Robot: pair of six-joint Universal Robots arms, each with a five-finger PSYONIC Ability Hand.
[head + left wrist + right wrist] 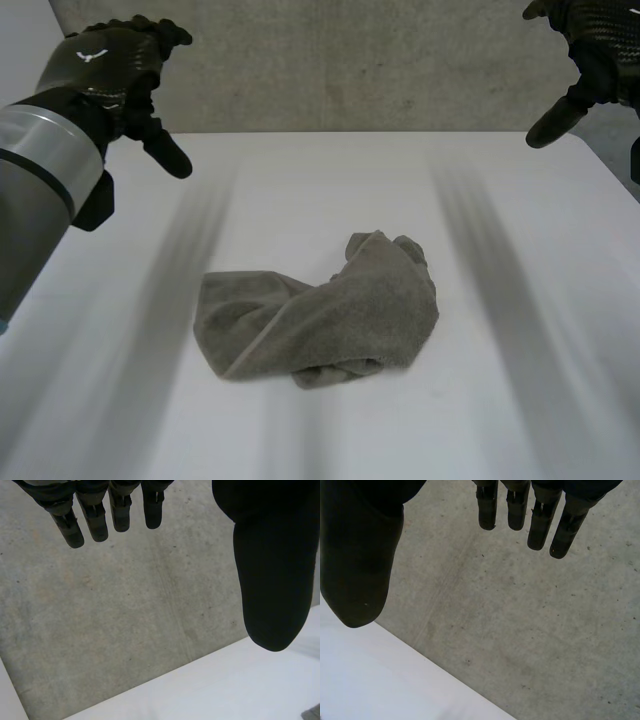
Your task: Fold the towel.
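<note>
Left hand [105,60] hangs spread and empty at far left | right hand [590,55] the same at far right | grey towel [330,320] lies crumpled mid white table [500,400], well apart from both | we judge it soft, light, limp: we would pinch its flatter left corners.

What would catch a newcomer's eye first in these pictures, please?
A crumpled grey towel lies in the middle of the white table, bunched rather than flat. The left hand and the right hand hover apart over the table's far corners, fingers relaxed and holding nothing. Beyond the table's far edge is grey concrete.
</note>
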